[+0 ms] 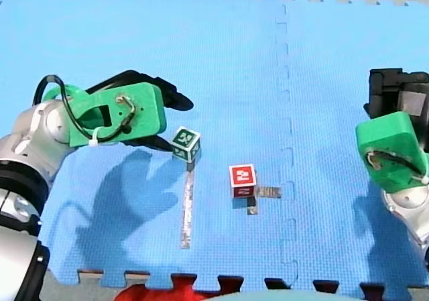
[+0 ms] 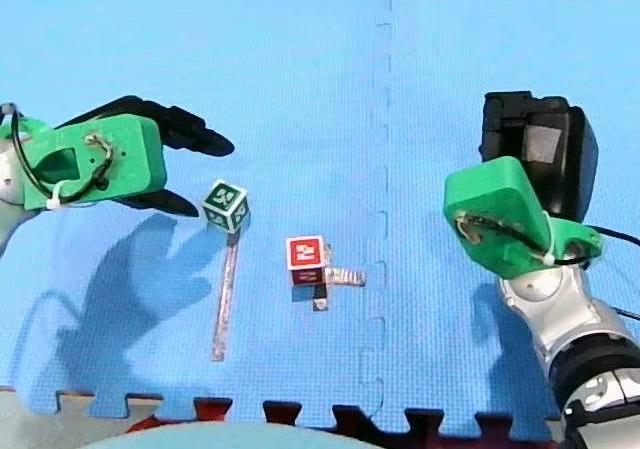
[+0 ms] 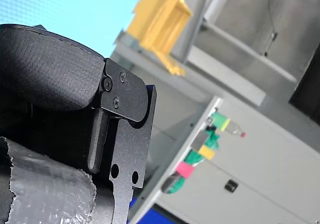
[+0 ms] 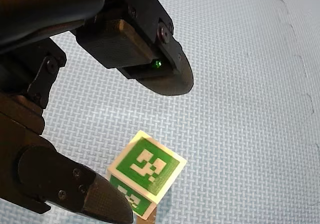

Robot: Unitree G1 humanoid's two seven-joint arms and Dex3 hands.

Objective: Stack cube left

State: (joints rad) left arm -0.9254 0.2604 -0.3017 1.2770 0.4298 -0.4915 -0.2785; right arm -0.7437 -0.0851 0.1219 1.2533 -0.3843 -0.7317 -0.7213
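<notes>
A green-and-white cube stands slightly tilted on the blue foam mat, left of centre. My left hand hovers open at it, one black finger beyond the cube and another close against its near lower corner. In the second wrist view the green cube sits between these fingers, with a gap to the far one. A red-and-white cube sits on the mat to the right of the green one. My right hand is held far to the right, holding nothing.
A grey tape strip runs from the green cube toward the mat's front edge. A shorter strip lies beside the red cube. A jigsaw seam splits the mat, and something red lies beyond its toothed front edge.
</notes>
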